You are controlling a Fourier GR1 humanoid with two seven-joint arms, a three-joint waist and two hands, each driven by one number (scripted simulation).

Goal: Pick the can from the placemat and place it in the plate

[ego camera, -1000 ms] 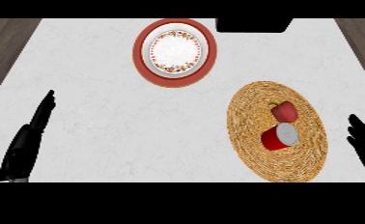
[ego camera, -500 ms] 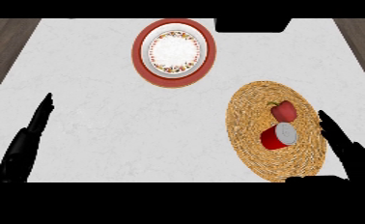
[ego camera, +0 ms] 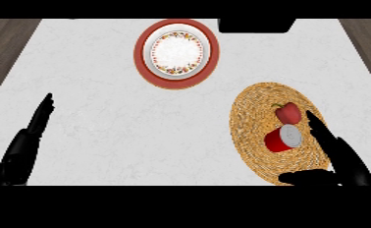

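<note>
head view, nearest first: the right hand (ego camera: 339, 159) comes in at the lower right, spread wide, its fingers (ego camera: 316, 124) stretched straight up along the right side of the placemat and its thumb (ego camera: 304, 178) reaching leftward across the mat's lower edge. it holds nothing; the can shows clear in the gap between thumb and fingers, just beside the fingers, though whether they touch it cannot be told. the left hand (ego camera: 26, 141) rests at the lower left edge of the counter, open, fingers straight and pointing up, well apart from everything else.

the woven placemat (ego camera: 253, 128) lies on the right half of the white marbled counter (ego camera: 109, 104). on it the red can (ego camera: 282, 138) stands upright, its grey end facing up. just above the can, a red pepper (ego camera: 287, 112) with a small green stem sits on the same mat, close to the can.

farther off, near the counter's back edge, the plate (ego camera: 176, 53) stands with a red rim, a flowered band and a white middle. it is well apart from the placemat. a dark object (ego camera: 256, 24) shows at the back edge, right of the plate.
</note>
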